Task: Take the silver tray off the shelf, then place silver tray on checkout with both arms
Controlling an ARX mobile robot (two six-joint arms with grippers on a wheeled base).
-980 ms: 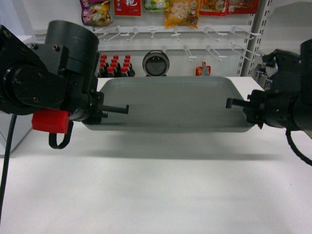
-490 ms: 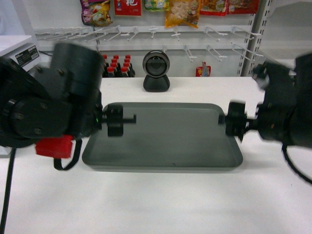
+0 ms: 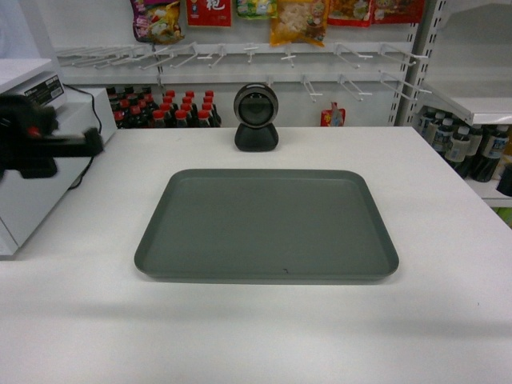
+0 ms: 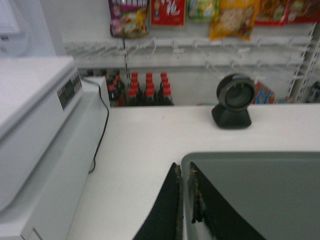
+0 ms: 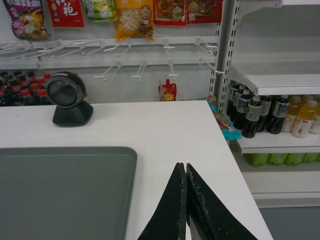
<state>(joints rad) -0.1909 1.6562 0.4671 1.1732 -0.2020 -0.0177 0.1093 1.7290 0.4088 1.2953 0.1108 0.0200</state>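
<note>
— Is it down? The flat grey-green metal tray (image 3: 266,224) lies flat on the white checkout counter (image 3: 240,336), nothing gripping it.

— Looks set down to me. The left black gripper (image 4: 184,210) has its fingers slightly apart, tips well clear of the tray's left rim; the right black gripper (image 5: 185,207) is pinched shut on nothing, well clear of the right rim.

— So what's left?

— I'd say the placing is done; the arms only need to retreat without nudging it. Beyond the tray stands the round black scanner (image 3: 256,118), then red-capped bottles (image 3: 160,114) and hanging snack packets (image 3: 300,19).
</note>
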